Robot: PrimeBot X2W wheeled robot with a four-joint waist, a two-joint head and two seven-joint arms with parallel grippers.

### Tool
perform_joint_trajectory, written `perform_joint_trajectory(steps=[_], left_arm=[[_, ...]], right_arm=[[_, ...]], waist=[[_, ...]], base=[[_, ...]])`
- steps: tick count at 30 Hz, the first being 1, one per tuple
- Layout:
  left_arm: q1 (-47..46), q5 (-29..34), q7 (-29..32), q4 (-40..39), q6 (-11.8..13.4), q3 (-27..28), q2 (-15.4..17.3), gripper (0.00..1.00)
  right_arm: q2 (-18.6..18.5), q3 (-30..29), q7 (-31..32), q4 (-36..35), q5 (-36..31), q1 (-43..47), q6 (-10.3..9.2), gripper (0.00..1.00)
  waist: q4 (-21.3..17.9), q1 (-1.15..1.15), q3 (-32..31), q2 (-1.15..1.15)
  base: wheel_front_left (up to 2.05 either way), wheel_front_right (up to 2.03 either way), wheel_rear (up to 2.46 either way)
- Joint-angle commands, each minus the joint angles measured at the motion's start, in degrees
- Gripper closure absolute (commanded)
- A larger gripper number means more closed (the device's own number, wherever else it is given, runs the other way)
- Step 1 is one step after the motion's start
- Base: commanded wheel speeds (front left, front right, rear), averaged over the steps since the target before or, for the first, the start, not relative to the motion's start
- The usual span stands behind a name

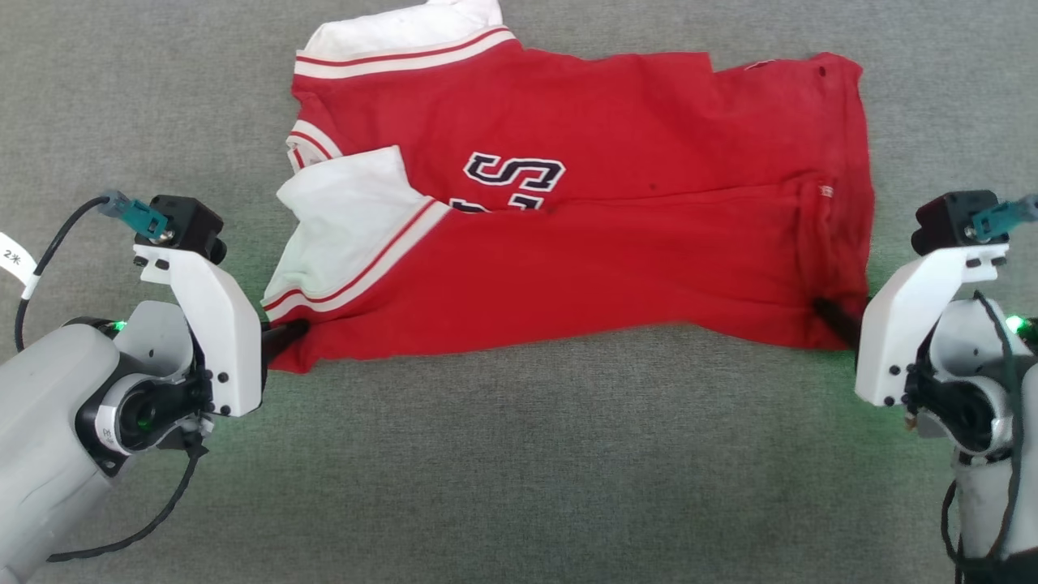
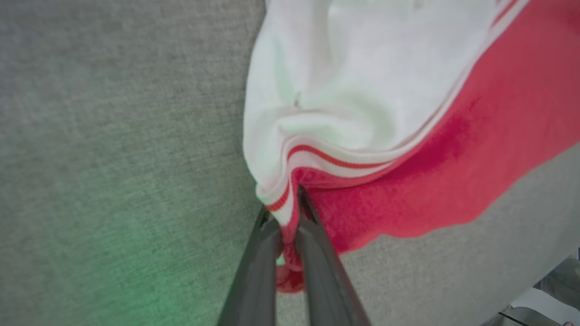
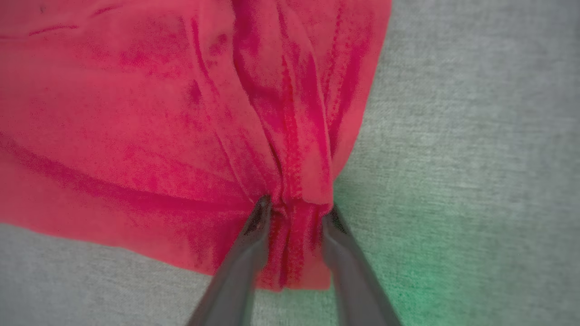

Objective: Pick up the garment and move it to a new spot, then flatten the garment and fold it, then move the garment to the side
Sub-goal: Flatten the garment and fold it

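Note:
The garment (image 1: 568, 268) is a bright red top with white, red-striped sleeve ends and dark lettering, lying folded lengthwise on the grey surface. My left gripper (image 1: 292, 331) is at its near left corner. In the left wrist view this gripper (image 2: 284, 201) is shut on the striped sleeve edge and the red hem of the garment (image 2: 453, 158). My right gripper (image 1: 823, 308) is at the near right corner. In the right wrist view its fingers (image 3: 253, 235) are on both sides of a gathered bunch of the garment (image 3: 136, 113), with the gripper (image 3: 298, 206) still open and closing on it.
The grey cloth-covered surface (image 1: 519, 454) stretches wide in front of the garment and on both sides. Cables hang from both wrists. A pale object (image 2: 539, 303) shows at the lower right corner of the left wrist view.

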Motion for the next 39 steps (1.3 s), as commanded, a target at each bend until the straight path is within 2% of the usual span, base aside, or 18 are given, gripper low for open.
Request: perform_joint_trajectory(steps=[1, 7, 13, 18, 26, 29, 33, 34, 35, 36, 37, 38, 39], left_arm=[[0.85, 0.52, -0.05, 1.47, 0.25, -1.25, -1.35, 1.0], [1.13, -0.4, 0.01, 0.88, 0.7, -0.29, 0.56, 1.0], [2.11, -1.44, 0.4, -3.45, 2.33, 0.72, 3.8, 1.0], [3.44, -2.08, 0.5, -9.11, 5.34, 1.39, 7.12, 1.0], [8.64, -4.06, 0.18, -20.0, 12.38, 0.91, 12.68, 1.0], [11.14, -5.09, -0.08, -22.99, 14.53, 0.21, 13.87, 1.0], [13.26, -5.34, -0.84, -23.43, 15.31, -0.7, 13.0, 0.99], [13.48, -5.5, -0.77, -22.8, 15.23, -0.94, 12.52, 0.77], [13.58, -5.62, -0.59, -22.02, 14.94, -1.18, 11.87, 0.66], [13.62, -5.76, -0.43, -21.11, 14.67, -1.35, 11.2, 0.56], [13.54, -5.77, -0.22, -20.32, 14.33, -1.53, 10.55, 0.0], [13.36, -5.88, 0.05, -19.29, 14.22, -1.69, 9.97, 0.0], [13.05, -5.91, 0.33, -18.36, 13.97, -1.78, 9.54, 0.0]], right_arm=[[0.6, 1.67, 2.31, 4.39, 0.26, 2.26, -0.01, 1.0], [-1.57, 0.46, 4.46, 2.14, 1.84, 0.65, -0.03, 1.0], [-3.92, -0.21, 8.81, -3.75, 4.54, 1.26, -0.02, 1.0], [-4.66, -1.32, 13.52, -9.59, 6.7, 2.83, -0.02, 1.0], [-5.18, -4.66, 21.59, -17.99, 8.69, 8.83, -0.02, 1.0], [-4.2, -6.56, 23.43, -20.26, 8.75, 11.38, -0.02, 1.0], [-3.63, -7.54, 21.62, -20.71, 7.88, 13.53, -0.02, 1.0], [-3.42, -7.29, 20.75, -19.95, 7.65, 13.84, -0.02, 1.0], [-3.25, -6.99, 19.66, -19.16, 7.54, 14.02, -0.02, 1.0], [-3.22, -6.45, 18.42, -18.14, 7.15, 14.0, -0.02, 0.86], [-3.26, -5.85, 17.27, -17.04, 6.86, 14.04, -0.02, 0.79], [-2.98, -5.56, 15.86, -15.86, 6.82, 13.85, -0.02, 0.58], [-3.15, -5.03, 14.32, -14.85, 6.31, 13.6, -0.02, 0.22]], waist=[[0.32, 0.0, 0.0, -0.01], [0.71, 0.0, -0.59, -0.01], [1.2, 0.0, -1.61, -0.01], [1.87, 0.0, -2.24, -0.01], [2.61, 0.0, -2.61, -0.01], [2.85, 0.0, -2.45, -0.01], [2.96, 0.0, -2.28, -0.01], [2.96, 0.0, -2.39, -0.01], [2.91, 0.0, -2.55, -0.01], [2.74, 0.0, -2.81, -0.01], [2.59, 0.0, -2.95, -0.01], [2.44, 0.0, -3.14, -0.01], [2.29, 0.0, -3.36, -0.01]], base=[[0.0, 0.0, 0.0], [0.0, 0.0, 0.0], [0.0, 0.0, 0.0], [0.0, 0.0, 0.0], [0.0, 0.0, 0.0], [0.0, 0.0, 0.0], [0.0, 0.0, 0.0], [0.0, 0.0, 0.0], [0.0, 0.0, 0.0], [0.0, 0.0, 0.0], [0.0, 0.0, 0.0], [0.0, 0.0, 0.0], [0.0, 0.0, 0.0]])
